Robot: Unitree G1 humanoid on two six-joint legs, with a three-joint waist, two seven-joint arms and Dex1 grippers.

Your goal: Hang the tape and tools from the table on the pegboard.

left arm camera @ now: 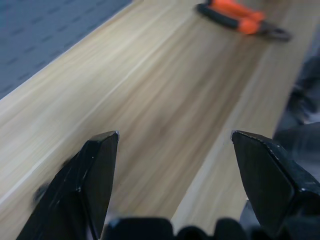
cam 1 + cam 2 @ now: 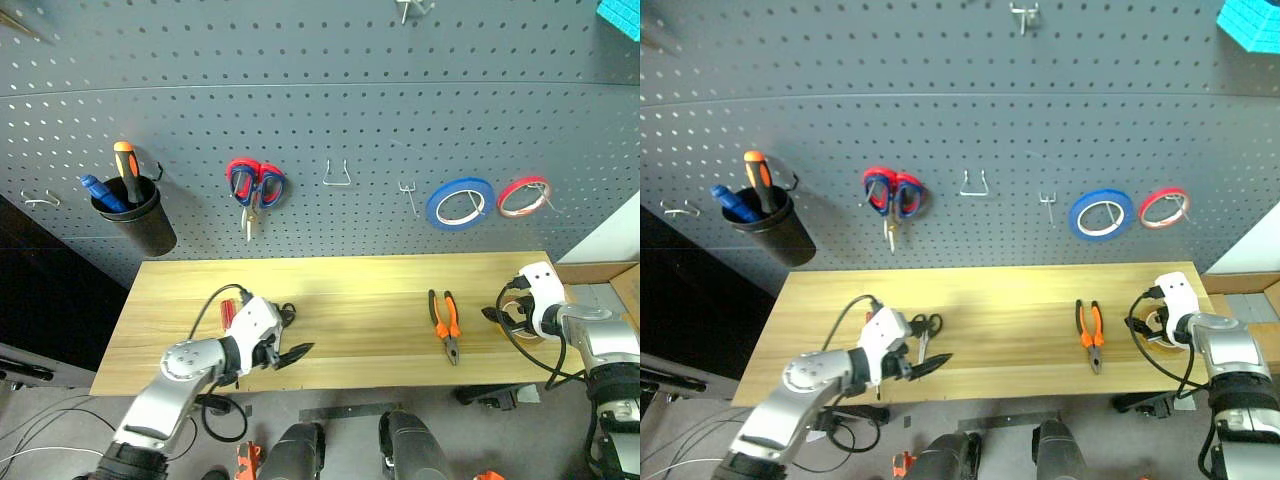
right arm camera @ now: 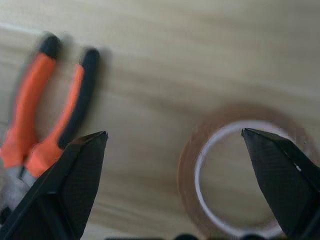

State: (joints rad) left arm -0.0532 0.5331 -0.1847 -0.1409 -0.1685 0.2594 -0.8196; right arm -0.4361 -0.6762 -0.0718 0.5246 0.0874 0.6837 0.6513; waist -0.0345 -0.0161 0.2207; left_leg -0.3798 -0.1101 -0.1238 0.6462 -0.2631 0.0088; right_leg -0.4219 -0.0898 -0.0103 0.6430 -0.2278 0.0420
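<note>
**Both grippers spread over the table**

We see the left gripper (image 2: 925, 366) with fingers apart, empty, above the table's (image 2: 370, 300) front edge, the scissors (image 2: 924, 330) and screwdriver (image 2: 227, 312) just behind. The right gripper (image 3: 175, 165) is spread over the tape (image 3: 240, 175), the pliers (image 2: 446, 324) lying beside it. Beyond stands the pegboard (image 2: 330, 90).

red screwdriver (image 2: 227, 312) mostly hidden behind left arm, pliers (image 1: 243, 21) blurred

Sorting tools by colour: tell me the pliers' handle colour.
Orange and black; the pliers show best in the right wrist view.
</note>
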